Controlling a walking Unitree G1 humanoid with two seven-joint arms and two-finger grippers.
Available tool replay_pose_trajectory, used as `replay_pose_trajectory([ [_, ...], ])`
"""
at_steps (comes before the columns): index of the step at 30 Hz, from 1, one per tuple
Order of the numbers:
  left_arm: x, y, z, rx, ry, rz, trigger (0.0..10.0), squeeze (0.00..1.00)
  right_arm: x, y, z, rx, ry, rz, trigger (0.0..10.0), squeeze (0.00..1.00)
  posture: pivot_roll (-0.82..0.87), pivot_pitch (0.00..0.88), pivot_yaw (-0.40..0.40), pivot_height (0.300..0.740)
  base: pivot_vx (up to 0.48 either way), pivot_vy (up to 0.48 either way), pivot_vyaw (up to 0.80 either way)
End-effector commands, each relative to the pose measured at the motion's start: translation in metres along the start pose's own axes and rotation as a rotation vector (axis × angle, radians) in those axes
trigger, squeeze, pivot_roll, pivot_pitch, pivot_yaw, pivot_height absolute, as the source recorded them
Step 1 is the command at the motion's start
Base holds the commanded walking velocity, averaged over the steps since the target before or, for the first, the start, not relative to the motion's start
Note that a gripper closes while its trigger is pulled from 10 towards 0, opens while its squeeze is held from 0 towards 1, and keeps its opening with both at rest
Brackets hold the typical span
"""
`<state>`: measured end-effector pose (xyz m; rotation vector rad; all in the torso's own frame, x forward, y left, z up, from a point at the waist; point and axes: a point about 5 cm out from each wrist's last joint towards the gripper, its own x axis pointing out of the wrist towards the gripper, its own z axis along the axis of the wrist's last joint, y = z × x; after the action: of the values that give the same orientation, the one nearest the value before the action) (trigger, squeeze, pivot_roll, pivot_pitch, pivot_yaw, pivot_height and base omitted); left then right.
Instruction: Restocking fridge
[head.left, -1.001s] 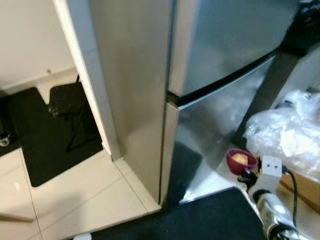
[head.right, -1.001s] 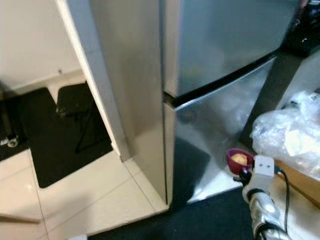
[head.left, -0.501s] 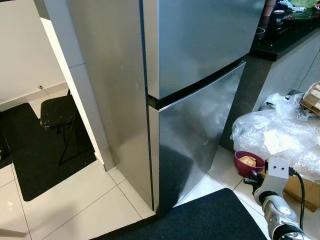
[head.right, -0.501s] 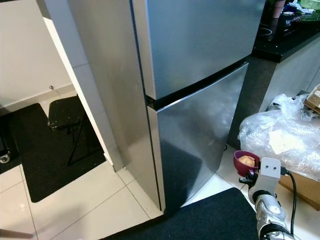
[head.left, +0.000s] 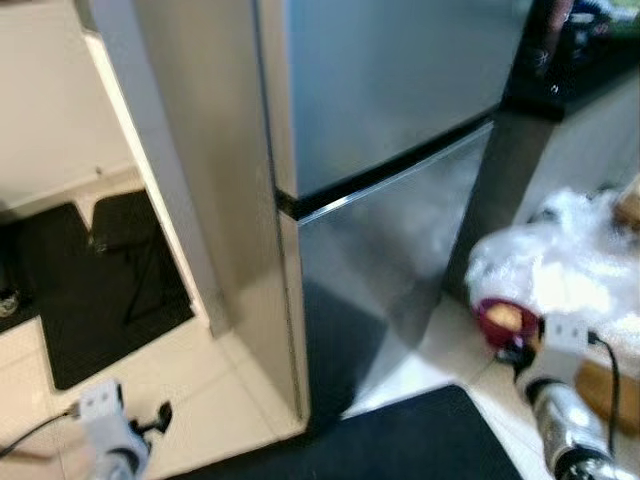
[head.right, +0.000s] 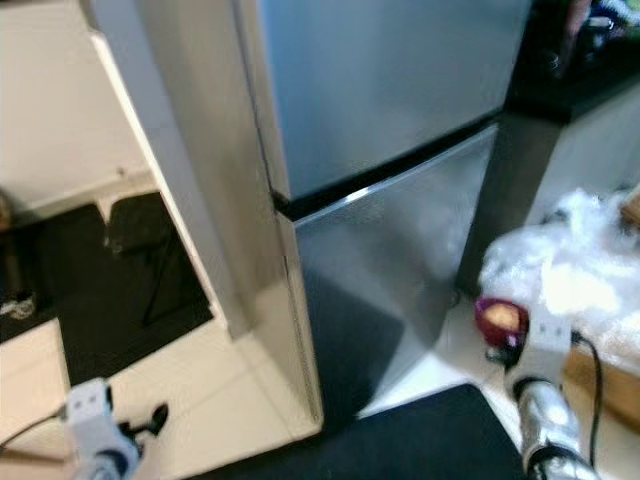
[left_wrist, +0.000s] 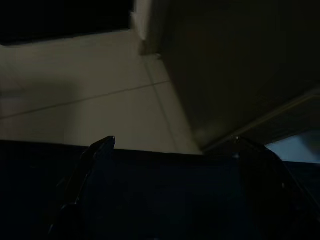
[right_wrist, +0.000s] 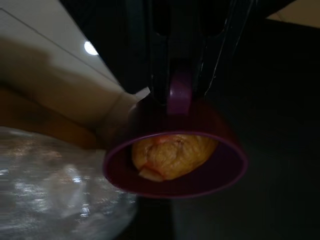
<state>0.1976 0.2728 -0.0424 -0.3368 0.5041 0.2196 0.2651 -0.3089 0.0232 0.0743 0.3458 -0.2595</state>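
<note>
Since a second earlier the left pincer (head.left: 160, 415) had swung up into the head view, low by the tiled floor (head.left: 230, 380), fingers apart with nothing in them, probably going for the door. The right pincer (head.left: 515, 350) was clamped on the handle of the small purple bowl of yellowish food (right_wrist: 175, 155), right in front of the closed stainless-steel fridge (head.left: 390, 180). No readable labels anywhere.

Right gripper (right_wrist: 180, 85) is gripping the purple bowl (right_wrist: 175, 155) by its handle, fingers clamped either side; left gripper (head.left: 160, 418) is reaching forward low, its fingers spread
</note>
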Motion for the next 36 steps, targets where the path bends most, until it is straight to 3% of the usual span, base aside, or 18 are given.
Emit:
replay_pose_trajectory([
  [1, -0.003, 0.011, 0.006, -0.024, -0.027, 0.025, 10.0, 0.00, 0.002, 0.001, 0.005, 0.008, -0.022, 0.003, 10.0, 0.00, 0.03, 0.000, 0.017, 0.739, 0.000, 0.000, 0.00],
  [8, 0.001, 0.015, 0.031, -0.045, -0.115, -0.054, 10.0, 0.00, 0.002, -0.001, 0.006, 0.004, -0.027, -0.001, 10.0, 0.00, 0.02, 0.000, 0.014, 0.739, 0.000, 0.000, 0.00],
  [10, 0.005, 0.007, 0.048, -0.036, -0.181, -0.172, 10.0, 0.00, 0.002, -0.003, 0.008, 0.003, -0.029, -0.005, 10.0, 0.00, 0.02, 0.000, 0.013, 0.739, 0.000, 0.000, 0.00],
  [11, 0.005, 0.007, 0.048, -0.036, -0.181, -0.172, 10.0, 0.00, 0.002, -0.003, 0.008, 0.003, -0.029, -0.005, 10.0, 0.00, 0.02, 0.000, 0.013, 0.739, 0.000, 0.000, 0.00],
  [12, 0.008, -0.002, 0.060, -0.025, -0.220, -0.279, 10.0, 0.00, 0.002, -0.004, 0.008, 0.003, -0.030, -0.007, 10.0, 0.00, 0.02, 0.000, 0.013, 0.739, 0.000, 0.000, 0.00],
  [14, 0.008, -0.002, 0.060, -0.025, -0.220, -0.279, 10.0, 0.00, 0.002, -0.004, 0.008, 0.003, -0.030, -0.007, 10.0, 0.00, 0.02, 0.000, 0.013, 0.739, 0.000, 0.000, 0.00],
  [15, 0.010, -0.010, 0.069, -0.013, -0.247, -0.375, 10.0, 0.00, 0.001, -0.005, 0.008, 0.003, -0.030, -0.009, 10.0, 0.00, 0.02, 0.000, 0.013, 0.739, 0.000, 0.000, 0.00],
  [16, 0.010, -0.010, 0.069, -0.013, -0.247, -0.375, 10.0, 0.00, 0.001, -0.005, 0.008, 0.003, -0.030, -0.009, 10.0, 0.00, 0.02, 0.000, 0.013, 0.739, 0.000, 0.000, 0.00],
  [20, 0.017, -0.065, 0.108, 0.082, -0.325, -0.795, 10.0, 0.00, 0.002, -0.005, 0.010, -0.002, -0.034, -0.008, 10.0, 0.00, 0.02, 0.000, 0.011, 0.739, 0.000, 0.000, 0.00],
  [21, 0.017, -0.065, 0.108, 0.082, -0.325, -0.795, 10.0, 0.00, 0.002, -0.005, 0.010, -0.002, -0.034, -0.008, 10.0, 0.00, 0.02, 0.000, 0.011, 0.739, 0.000, 0.000, 0.00],
  [22, 0.016, -0.083, 0.117, 0.123, -0.344, -0.885, 10.0, 1.00, 0.002, -0.005, 0.010, -0.003, -0.035, -0.007, 10.0, 0.00, 0.02, 0.000, 0.010, 0.739, 0.000, 0.000, 0.00],
  [23, 0.016, -0.097, 0.125, 0.163, -0.368, -0.941, 10.0, 1.00, 0.002, -0.005, 0.011, -0.004, -0.037, -0.006, 10.0, 0.00, 0.02, 0.000, 0.010, 0.739, 0.000, 0.000, 0.00],
  [24, 0.016, -0.097, 0.125, 0.163, -0.368, -0.941, 10.0, 1.00, 0.002, -0.005, 0.011, -0.004, -0.037, -0.006, 10.0, 0.00, 0.02, 0.000, 0.010, 0.739, 0.000, 0.000, 0.00],
  [27, 0.012, -0.142, 0.144, 0.262, -0.432, -1.097, 10.0, 1.00, 0.003, -0.002, 0.012, -0.005, -0.045, 0.005, 10.0, 0.00, 0.02, 0.000, 0.012, 0.739, 0.000, 0.000, 0.00],
  [28, 0.012, -0.142, 0.144, 0.262, -0.432, -1.097, 10.0, 1.00, 0.003, -0.002, 0.012, -0.005, -0.045, 0.005, 10.0, 0.00, 0.02, 0.000, 0.012, 0.739, 0.000, 0.000, 0.00],
  [31, 0.011, -0.172, 0.158, 0.403, -0.495, -1.124, 10.0, 1.00, 0.004, 0.003, 0.013, -0.010, -0.051, 0.020, 10.0, 0.00, 0.01, 0.000, 0.016, 0.739, 0.000, 0.000, 0.00],
  [36, 0.011, -0.184, 0.166, 0.467, -0.534, -1.100, 10.0, 1.00, 0.005, 0.004, 0.013, -0.013, -0.054, 0.027, 10.0, 0.00, 0.01, 0.000, 0.017, 0.739, 0.000, 0.000, 0.00],
])
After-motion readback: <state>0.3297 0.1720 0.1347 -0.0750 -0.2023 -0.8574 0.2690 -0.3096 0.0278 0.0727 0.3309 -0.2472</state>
